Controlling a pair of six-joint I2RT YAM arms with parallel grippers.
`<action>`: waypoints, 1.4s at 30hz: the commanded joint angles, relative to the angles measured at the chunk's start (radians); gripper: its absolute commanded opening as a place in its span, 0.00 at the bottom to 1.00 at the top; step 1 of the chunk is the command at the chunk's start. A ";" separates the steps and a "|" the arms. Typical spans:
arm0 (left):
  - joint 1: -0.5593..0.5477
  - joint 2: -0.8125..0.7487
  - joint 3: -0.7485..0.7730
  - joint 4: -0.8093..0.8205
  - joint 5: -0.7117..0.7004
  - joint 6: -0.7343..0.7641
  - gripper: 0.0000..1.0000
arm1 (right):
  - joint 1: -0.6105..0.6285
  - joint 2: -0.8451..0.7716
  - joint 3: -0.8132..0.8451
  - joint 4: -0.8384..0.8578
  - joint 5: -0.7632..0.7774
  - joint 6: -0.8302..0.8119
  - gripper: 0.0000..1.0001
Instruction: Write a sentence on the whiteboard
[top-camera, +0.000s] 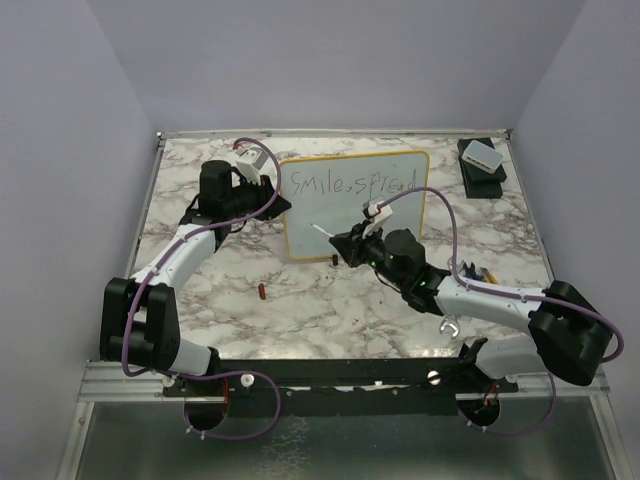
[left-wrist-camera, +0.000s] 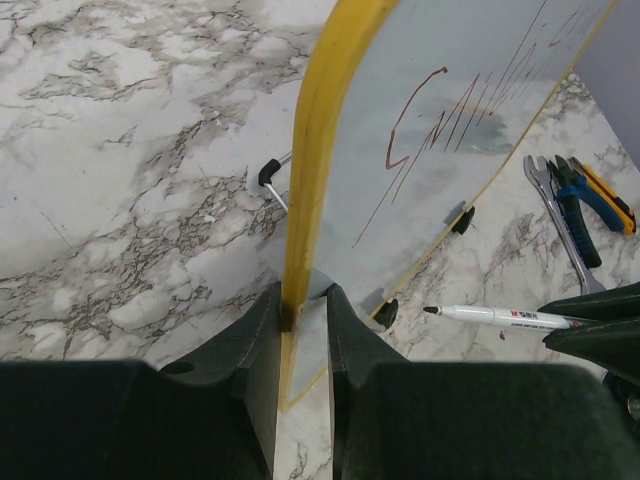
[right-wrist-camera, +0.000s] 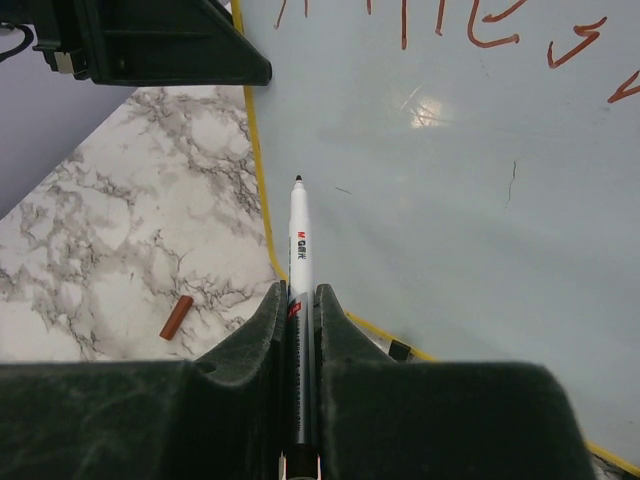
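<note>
Only the top view takes in the whole marble-patterned desk (top-camera: 330, 310): the whiteboard (top-camera: 345, 215) is seen standing at the middle rear, with the sentence (top-camera: 350, 183) legible as "Smile, spread" in one line along its top, and a small white box (top-camera: 482, 155) on a black base at the far right corner. A flat steel wrench (left-wrist-camera: 560, 225) and blue-handled pliers (left-wrist-camera: 585, 205) beyond the board are shown clearly in the left wrist view alone, where the letters (left-wrist-camera: 440, 120) are reduced to slanted reddish strokes. A small red-brown cylindrical cap (right-wrist-camera: 177, 316) lying on the desk is shown by the right wrist view and the top view (top-camera: 263, 291). The left tool (left-wrist-camera: 303, 305) is closed on the whiteboard's yellow-orange rim (left-wrist-camera: 320, 130) at its left edge, one finger on each face. The right tool (right-wrist-camera: 300, 300) is clamped on a slim white marker (right-wrist-camera: 298, 230), whose dark tip is pointed at the lower left of the board face (right-wrist-camera: 450, 250); whether the tip is in contact cannot be told. The board face is seen to be glossy and pale grey, with a reflected light spot, rounded corners and small black feet (left-wrist-camera: 462, 220). Both tools are of matt dark plastic with wedge-shaped fingers.
</note>
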 joint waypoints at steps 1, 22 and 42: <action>-0.013 0.006 0.010 -0.054 -0.034 0.000 0.09 | 0.012 0.038 0.047 0.050 0.070 -0.025 0.01; -0.015 0.002 0.012 -0.054 -0.021 -0.001 0.09 | 0.014 0.145 0.120 -0.003 0.159 -0.041 0.01; -0.017 -0.005 0.012 -0.054 -0.021 -0.003 0.09 | 0.035 0.128 0.077 -0.043 0.214 -0.031 0.01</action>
